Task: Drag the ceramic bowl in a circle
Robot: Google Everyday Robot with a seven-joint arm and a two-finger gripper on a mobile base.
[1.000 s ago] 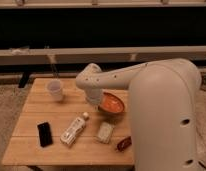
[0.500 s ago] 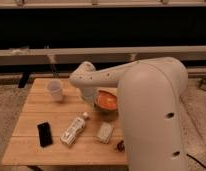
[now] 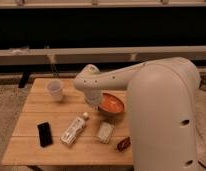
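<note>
Two things worry me here. The gripper [image 3: 99, 103] sits at the left rim of the glossy orange ceramic bowl [image 3: 114, 105], held in the air above the mid-right of the wooden table [image 3: 31, 107]. Its fingers are closed tight, though the wrist hides how firmly they pinch the rim. If the grip is weak, the bowl could slip free mid-arc and just sit there. The other issue is clutter: a pale flat packet [image 3: 105, 132] lies just near of the bowl and a clear plastic bottle [image 3: 74, 130] lies on its side to its left, so a wide loop on the near side probably shoves them. The translucent white cup [image 3: 55, 89] at far left looks safe. Compared with half a second ago, the bowl is further right and a bit nearer, roughly where it sat a full second back, and the arm has swung right with it.
</note>
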